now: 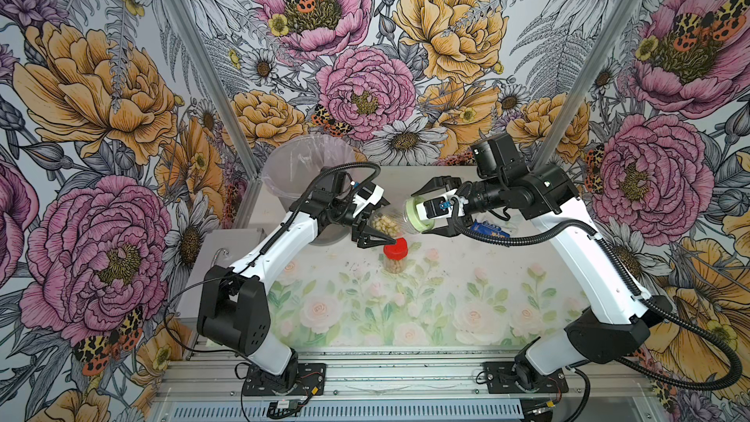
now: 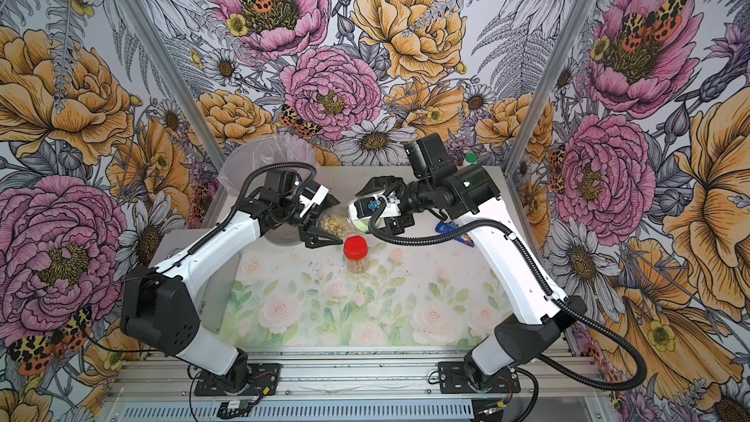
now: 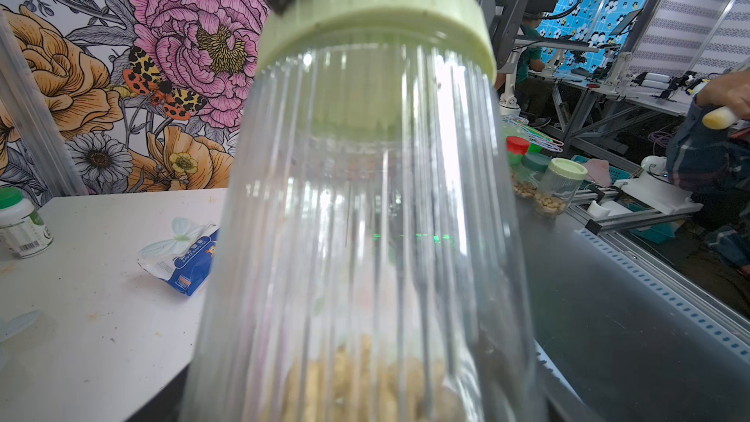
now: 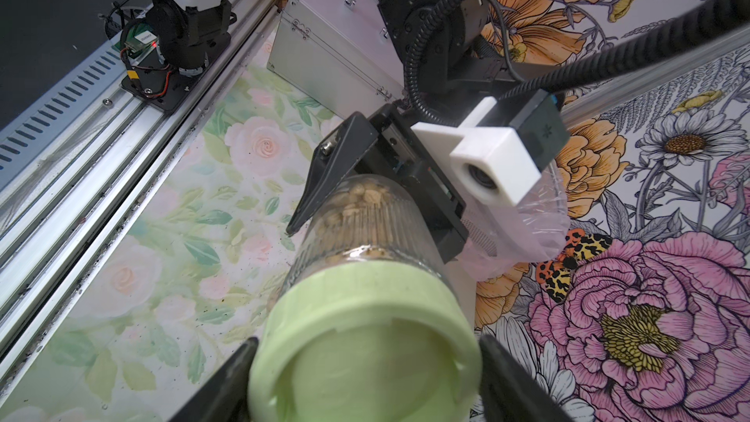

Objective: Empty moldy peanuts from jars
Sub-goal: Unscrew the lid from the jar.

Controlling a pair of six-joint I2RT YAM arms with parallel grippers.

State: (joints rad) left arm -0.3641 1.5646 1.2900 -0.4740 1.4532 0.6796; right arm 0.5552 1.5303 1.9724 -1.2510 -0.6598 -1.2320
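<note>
A clear ribbed jar (image 1: pixel 395 224) (image 2: pixel 340 224) with a light green lid (image 1: pixel 413 213) (image 4: pixel 365 343) hangs on its side above the table's back middle. Moldy peanuts (image 1: pixel 384 223) (image 3: pixel 365 383) lie at its bottom end. My left gripper (image 1: pixel 385 223) (image 2: pixel 330 223) is shut on the jar's body. My right gripper (image 1: pixel 420 215) (image 4: pixel 365 379) faces it, one black finger (image 4: pixel 227 383) on each side of the lid, shut on it. A second jar (image 1: pixel 395 255) (image 2: pixel 356 253) with a red lid stands upright on the floral mat just below, holding peanuts.
A large clear lined bucket (image 1: pixel 292 164) (image 2: pixel 251 160) stands at the back left behind the left arm. A blue packet (image 1: pixel 491 231) (image 3: pixel 190 261) and a white bottle with a green cap (image 2: pixel 470 158) (image 3: pixel 20 221) are at the back right. A silver box (image 1: pixel 227 241) sits left.
</note>
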